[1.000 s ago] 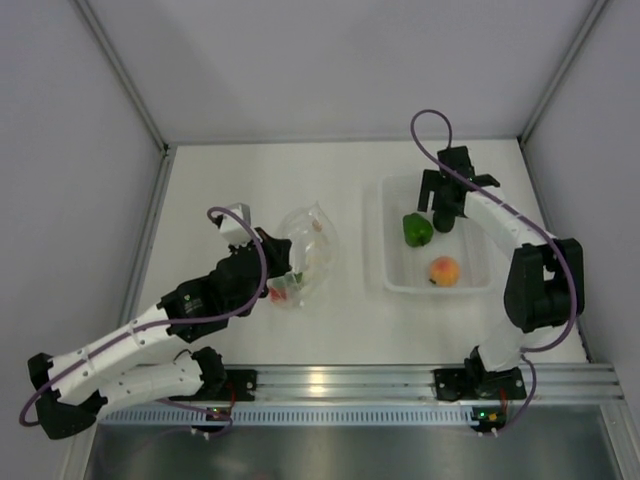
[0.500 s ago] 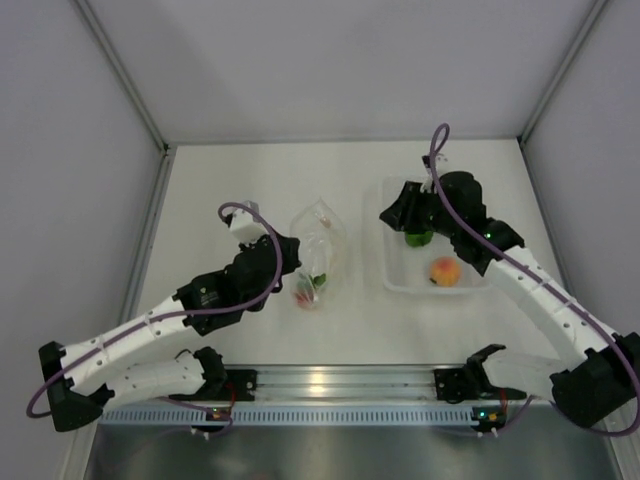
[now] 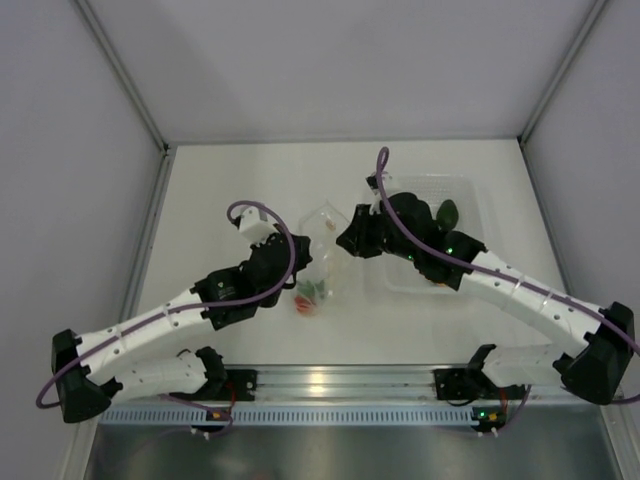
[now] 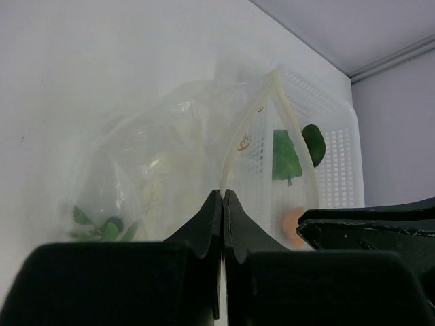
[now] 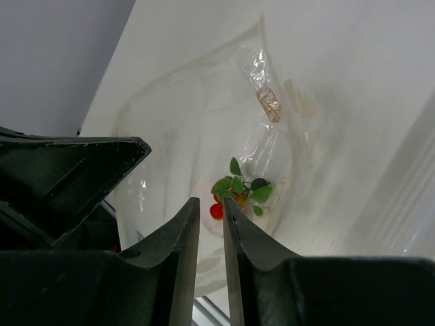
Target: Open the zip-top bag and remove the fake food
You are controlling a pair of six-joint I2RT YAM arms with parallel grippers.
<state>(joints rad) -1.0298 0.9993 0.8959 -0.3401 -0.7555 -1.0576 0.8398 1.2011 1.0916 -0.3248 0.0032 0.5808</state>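
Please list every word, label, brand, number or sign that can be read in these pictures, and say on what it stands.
No text can be read anywhere.
The crinkly transparent plastic zip-top bag carries a small brown printed mark: too small and blurred to read.

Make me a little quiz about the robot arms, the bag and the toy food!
1. True or false: the red tomatoes are inside the zip-top bag.
2. Which toy sits in the tray? A avocado, B banana, C carrot.
3. Fill in: the ___ gripper is pinched shut on the bag's rim.
Key: 1 true; 2 A; 3 the left gripper.
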